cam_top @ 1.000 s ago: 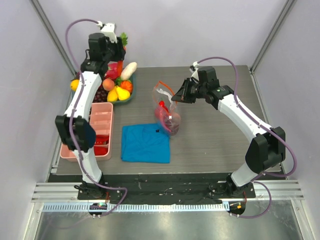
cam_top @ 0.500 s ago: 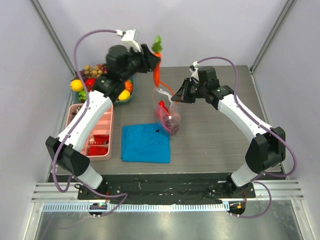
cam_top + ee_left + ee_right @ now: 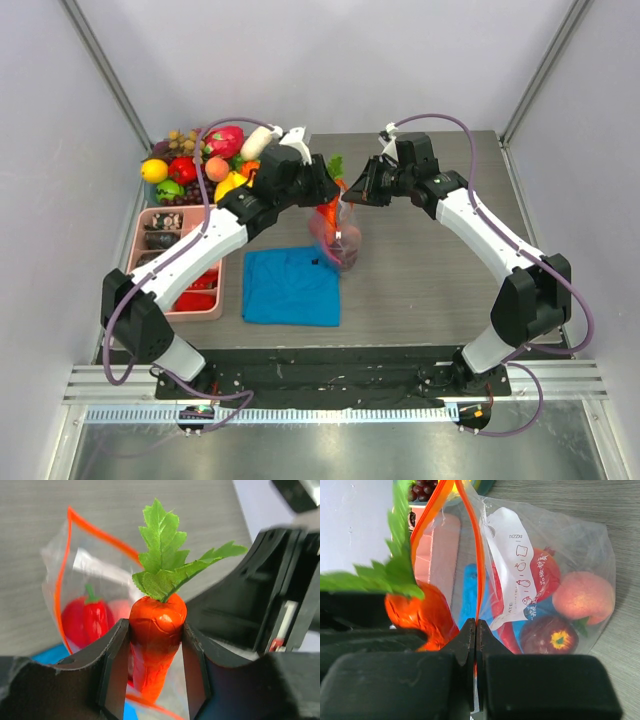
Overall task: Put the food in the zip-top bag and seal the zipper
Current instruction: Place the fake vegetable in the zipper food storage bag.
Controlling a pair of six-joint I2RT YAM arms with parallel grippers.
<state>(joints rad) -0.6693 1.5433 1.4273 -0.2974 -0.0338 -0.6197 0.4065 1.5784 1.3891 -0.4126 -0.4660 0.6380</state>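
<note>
My left gripper (image 3: 322, 190) (image 3: 156, 647) is shut on an orange carrot (image 3: 156, 630) with a green top. It holds the carrot upright, tip down, in the open mouth of the clear zip-top bag (image 3: 342, 238) (image 3: 82, 575). My right gripper (image 3: 360, 188) (image 3: 476, 630) is shut on the bag's orange-red zipper (image 3: 480, 555) and holds that edge up. The carrot (image 3: 422, 612) shows just left of the pinched strip. Inside the bag lie a red pepper (image 3: 92, 620), a pink peach (image 3: 582, 597) and a dark red fruit (image 3: 550, 635).
More toy food (image 3: 200, 168) is piled at the back left. A pink divided tray (image 3: 165, 275) lies along the left edge. A blue folded cloth (image 3: 290, 285) lies in front of the bag, partly under it. The two grippers are close together over the bag.
The left arm has swung from the food pile to the right with the carrot and lowered it into the bag's mouth. The right gripper has kept its hold on the zipper.
</note>
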